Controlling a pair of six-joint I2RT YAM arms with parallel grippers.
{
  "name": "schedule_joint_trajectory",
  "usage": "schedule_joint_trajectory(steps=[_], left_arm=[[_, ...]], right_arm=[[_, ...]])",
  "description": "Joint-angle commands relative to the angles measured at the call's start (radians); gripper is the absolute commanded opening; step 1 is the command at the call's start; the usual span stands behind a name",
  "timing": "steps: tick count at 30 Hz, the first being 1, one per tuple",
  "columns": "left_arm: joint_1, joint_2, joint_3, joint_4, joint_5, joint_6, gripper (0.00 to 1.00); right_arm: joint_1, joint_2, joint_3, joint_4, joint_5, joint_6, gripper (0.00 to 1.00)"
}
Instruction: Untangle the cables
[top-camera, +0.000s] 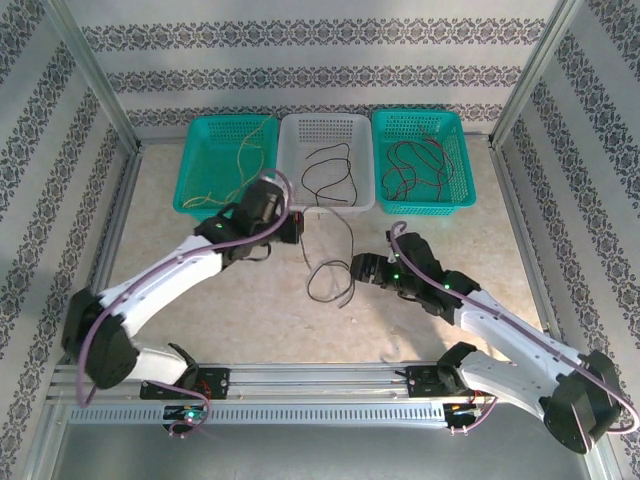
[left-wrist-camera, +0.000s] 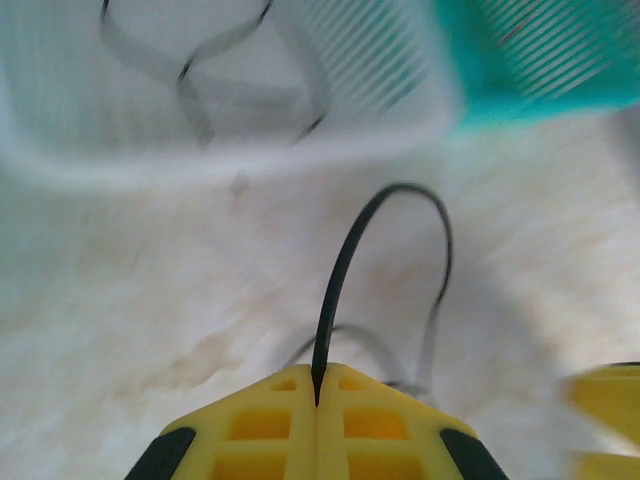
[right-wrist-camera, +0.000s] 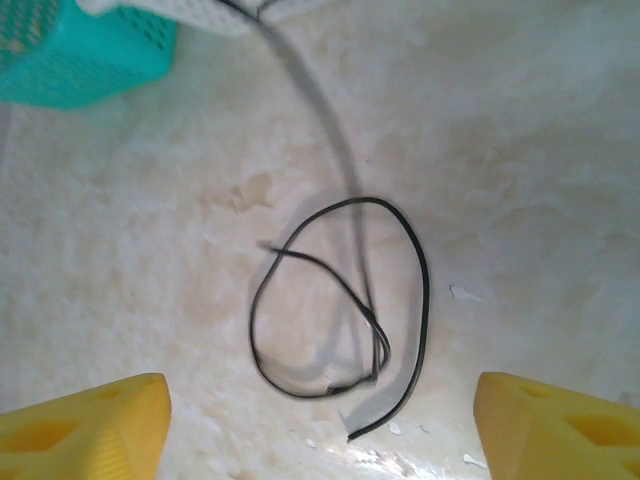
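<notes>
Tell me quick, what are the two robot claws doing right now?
Left gripper: closed on the black cable.
Right gripper: open, holding nothing.

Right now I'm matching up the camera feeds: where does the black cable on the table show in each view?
Top external: the black cable loops on the table, at centre.
Left wrist: it rises from the closed left pincer, lower centre.
Right wrist: it forms a loop at centre.
Shared landmark: the white basket.
</notes>
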Motion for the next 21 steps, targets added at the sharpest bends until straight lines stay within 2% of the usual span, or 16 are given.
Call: schedule_joint_trajectory(steps=[1, 10, 15, 17, 21], left_arm=[[-0.015, -0.069, 0.107, 0.009, 0.077, 0.005, 0.00], [-0.029, -0.104, 0.329, -0.050, 0.137, 0.021, 0.00], [-0.028, -0.098, 0.416, -0.033, 0.149, -0.003, 0.00], [-0.028, -0.087, 0.454, -0.009, 0.159, -0.022, 0.00], [-0.027, -0.059, 0.529, 0.021, 0.162, -0.053, 0.00]], right_arm=[[-0.033, -0.034, -0.016, 0.067, -0.040, 0.020, 0.83], [-0.034, 0.062, 0.067, 0.171, -0.078, 0.012, 0.88], [-0.026, 0.071, 0.062, 0.266, -0.047, -0.010, 0.90], [-0.020, 0.096, 0.054, 0.332, -0.071, -0.017, 0.90], [0.088, 0.125, 0.041, 0.430, 0.042, -0.063, 0.91]])
